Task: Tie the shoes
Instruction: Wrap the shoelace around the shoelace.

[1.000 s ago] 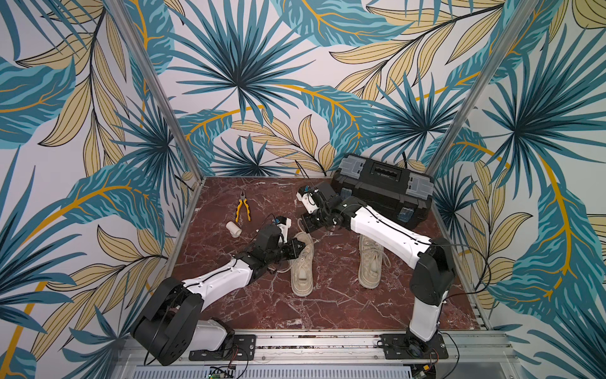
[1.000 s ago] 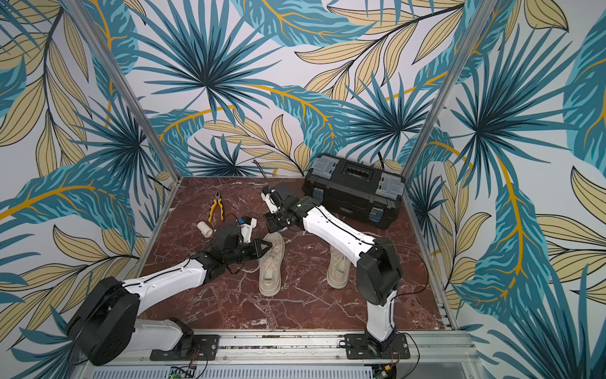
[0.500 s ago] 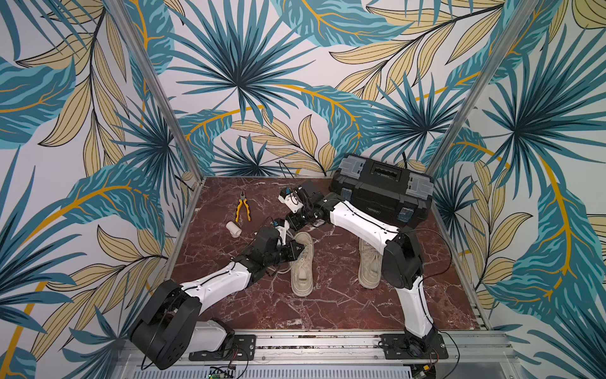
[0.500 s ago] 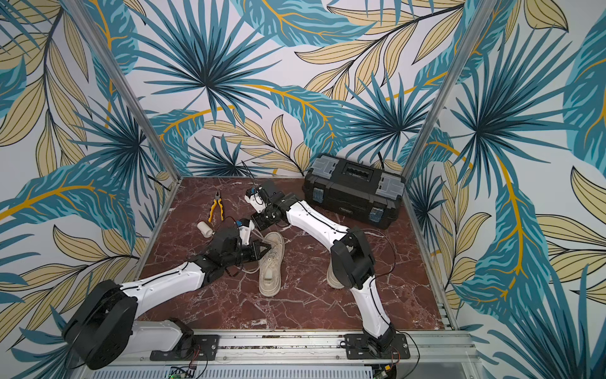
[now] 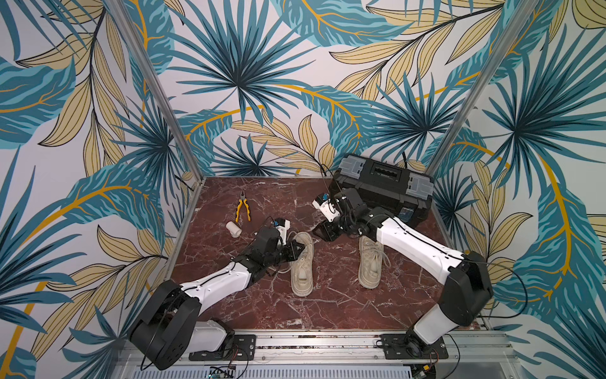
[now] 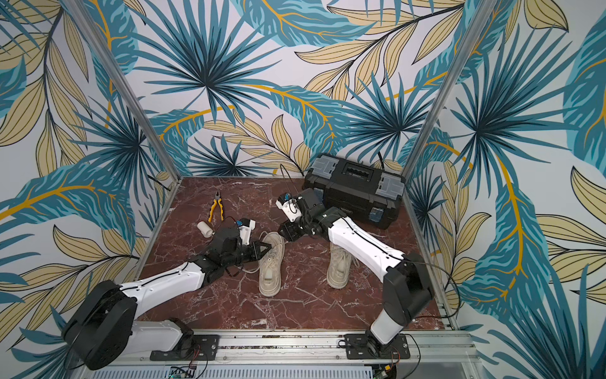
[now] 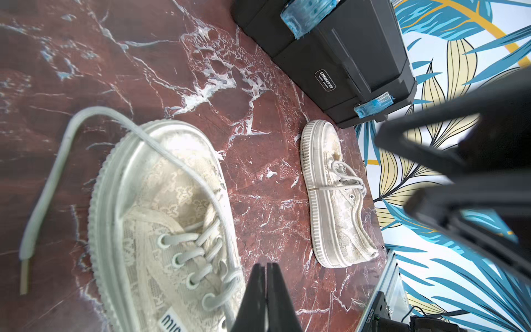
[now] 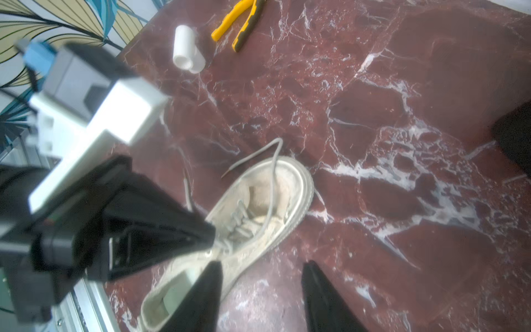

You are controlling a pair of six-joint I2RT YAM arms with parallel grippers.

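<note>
My left pincer (image 5: 296,245) is pressed closed over the laced top of the first shoe (image 5: 302,272), which lies flat on the red marble counter (image 5: 262,308). I cannot tell whether it pinches a lace. My right pincer (image 5: 320,232) hangs open and empty just beside that shoe's toe. The second shoe (image 5: 370,267) lies partly under my right arm, near the toolbox (image 5: 383,183).

Left arm (image 5: 223,285), right arm (image 5: 419,244): glossy white shell links, bulky black joint housings between. Thin black cable runs along each white shell, small dark screws dot edges. White camera block (image 5: 283,226) at each wrist, blue connector on top. Left fingers (image 7: 258,299), right fingers (image 8: 324,301): matte black tapering wedges. Black base plates (image 5: 242,344) bolted onto silver rail (image 5: 311,341).
</note>
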